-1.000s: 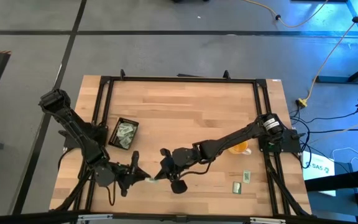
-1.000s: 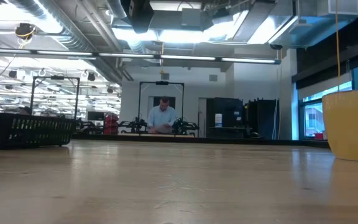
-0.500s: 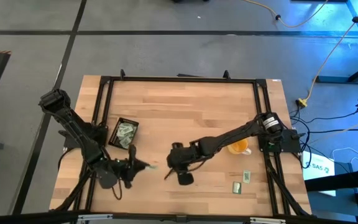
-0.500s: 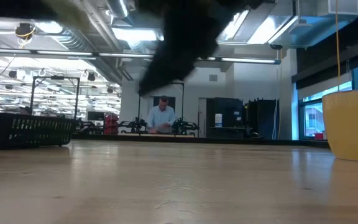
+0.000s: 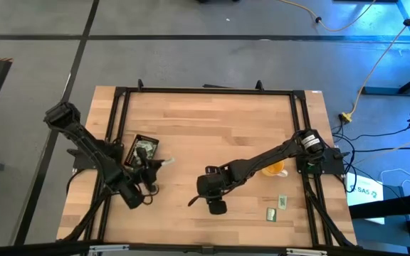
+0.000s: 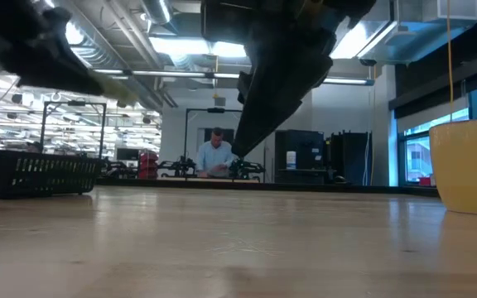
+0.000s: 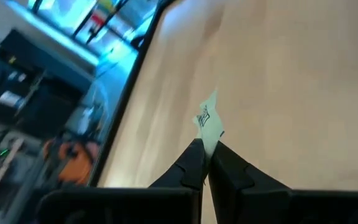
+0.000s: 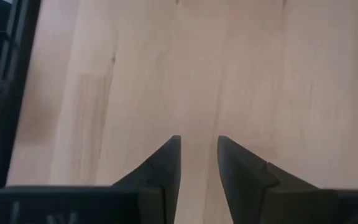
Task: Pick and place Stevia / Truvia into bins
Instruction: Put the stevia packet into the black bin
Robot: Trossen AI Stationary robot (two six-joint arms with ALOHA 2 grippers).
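Near the worktop's (image 5: 219,121) right front edge lie two loose sachets (image 5: 276,208). Mid-worktop, the right gripper (image 8: 197,158) hangs slightly parted and empty. Left of it, the left gripper (image 7: 205,158) pinches one Stevia sachet (image 7: 209,124) beside the black bin (image 5: 129,151), which holds more sachets.

Matt wooden table (image 5: 212,128), paper sachet (image 7: 209,121)

The bin (image 5: 141,151) sits on the desk (image 5: 212,121) at its left side, sachets (image 5: 144,149) inside. Just right of it hangs the left hand (image 5: 164,163), pinching one sachet (image 7: 209,122). The right hand (image 5: 207,194) hovers mid-desk.
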